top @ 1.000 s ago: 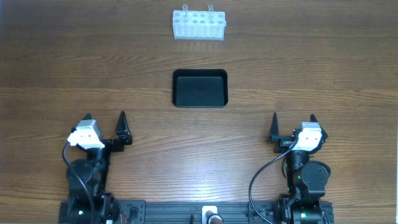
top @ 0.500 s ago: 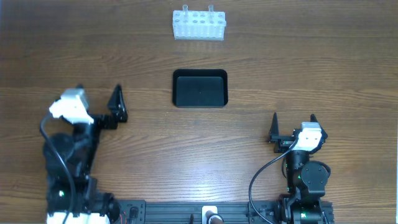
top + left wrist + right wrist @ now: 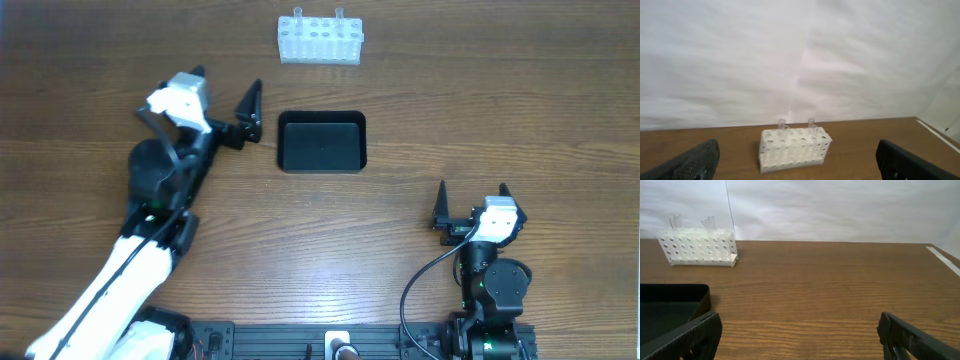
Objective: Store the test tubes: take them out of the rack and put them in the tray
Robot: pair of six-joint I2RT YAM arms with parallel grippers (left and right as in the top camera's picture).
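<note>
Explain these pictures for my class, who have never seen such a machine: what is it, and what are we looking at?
A robot: two arms on a wooden table, each ending in a two-finger gripper. One picture looks down from above; the other two come from cameras on the wrists. The left gripper is beside the empty black tray; the right gripper is near its base. Both are open, holding nothing. Beyond the tray stands a white rack with two test tubes.

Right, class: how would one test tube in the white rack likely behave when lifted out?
The test tubes look thin, clear and smooth, so probably light, slippery and fragile. Upright in the rack, one should slide straight up; being round, it may roll once laid flat.
</note>
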